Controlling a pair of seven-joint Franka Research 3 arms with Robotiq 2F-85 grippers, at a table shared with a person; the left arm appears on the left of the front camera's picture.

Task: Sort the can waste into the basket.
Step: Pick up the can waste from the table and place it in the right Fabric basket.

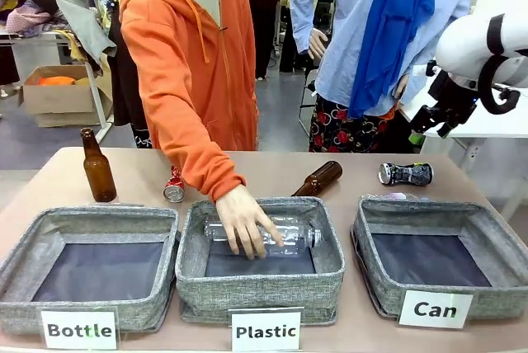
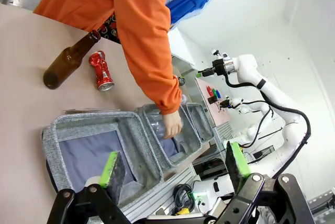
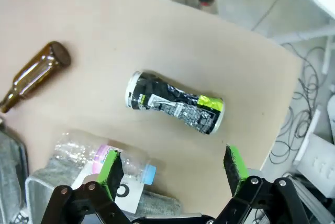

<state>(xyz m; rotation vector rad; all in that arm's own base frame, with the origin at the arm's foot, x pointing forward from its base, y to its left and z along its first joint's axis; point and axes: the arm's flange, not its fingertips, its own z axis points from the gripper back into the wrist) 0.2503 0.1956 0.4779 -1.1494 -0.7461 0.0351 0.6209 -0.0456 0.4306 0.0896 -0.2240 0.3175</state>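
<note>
The dark can (image 3: 175, 102) lies on its side on the bare table, beyond the back rim of the Can basket (image 1: 503, 302) and not far from the table's right edge; you have the right gripper (image 3: 172, 169) hanging above and just to one side of it, jaws wide apart and holding nothing. The can is pinched at the waist and rounded at the ends, so a finger that lands off-centre is likely to roll it away, perhaps toward that edge; close across the dented middle, I'd judge. A clear plastic bottle (image 3: 104, 161) lies just under one green pad; descend carelessly and you may catch it instead.

The red can (image 1: 174, 185) lies on its side by the person's orange sleeve (image 1: 210, 163), near the upright brown bottle (image 1: 97, 166); the person's hand (image 1: 247, 221) rests fingers-down on a bottle in the Plastic bin, whether clasped tight you cannot tell. The left gripper (image 2: 175, 169) is spread wide and empty off to the side of the Bottle bin; reaching for the red can now risks striking that arm or toppling the glass.
</note>
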